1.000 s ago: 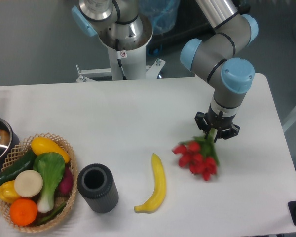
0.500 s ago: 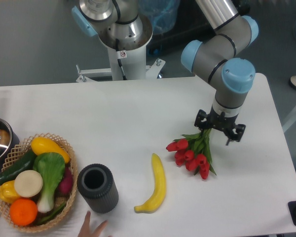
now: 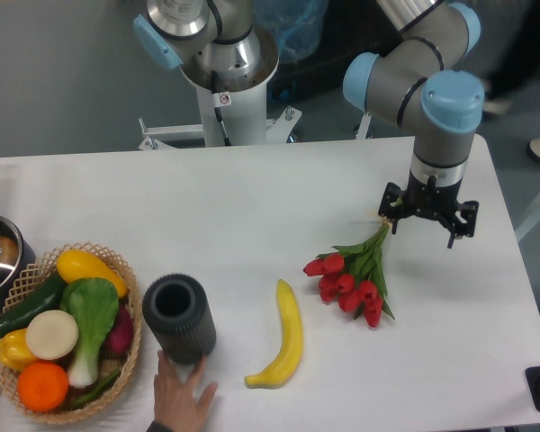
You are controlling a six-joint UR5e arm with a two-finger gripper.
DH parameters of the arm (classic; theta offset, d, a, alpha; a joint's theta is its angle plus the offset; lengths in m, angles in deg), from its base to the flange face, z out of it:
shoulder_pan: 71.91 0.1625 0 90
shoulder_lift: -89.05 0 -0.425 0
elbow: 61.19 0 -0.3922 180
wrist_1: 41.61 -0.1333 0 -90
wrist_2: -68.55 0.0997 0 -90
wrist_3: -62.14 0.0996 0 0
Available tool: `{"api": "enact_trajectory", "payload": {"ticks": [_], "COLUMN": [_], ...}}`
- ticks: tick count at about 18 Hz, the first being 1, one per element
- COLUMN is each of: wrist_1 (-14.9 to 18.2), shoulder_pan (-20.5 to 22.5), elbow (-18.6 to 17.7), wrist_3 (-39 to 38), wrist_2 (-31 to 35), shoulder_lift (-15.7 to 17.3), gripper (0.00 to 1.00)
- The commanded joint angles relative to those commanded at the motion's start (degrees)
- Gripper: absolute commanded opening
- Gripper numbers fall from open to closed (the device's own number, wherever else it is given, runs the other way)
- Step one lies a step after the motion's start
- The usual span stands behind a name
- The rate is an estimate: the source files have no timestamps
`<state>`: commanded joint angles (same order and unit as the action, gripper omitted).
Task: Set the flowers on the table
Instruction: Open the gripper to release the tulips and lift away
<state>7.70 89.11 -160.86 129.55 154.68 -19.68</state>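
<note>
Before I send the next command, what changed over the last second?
The claw let go of the flowers, which now lie on the table, and pulled away up and to the right. A hand came in and touches the dark cylinder, shifting it slightly. Banana and basket stayed put.

No legible text, labels or numbers anywhere.

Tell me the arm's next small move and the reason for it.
Probably keep lifting the end effector up and away. The flowers already lie flat on the table, apart from the open fingers, which sit just past the stem tips. A straight rise seems safest, so the stems are not nudged.
</note>
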Motion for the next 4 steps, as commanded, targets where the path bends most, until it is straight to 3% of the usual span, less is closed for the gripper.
{"api": "enact_trajectory", "payload": {"ticks": [4], "wrist_1": [0.0], "shoulder_pan": [0.0], "elbow": [-0.26], "wrist_3": [0.0], "wrist_2": [0.18], "shoulder_lift": [0.18], "gripper": [1.0]}}
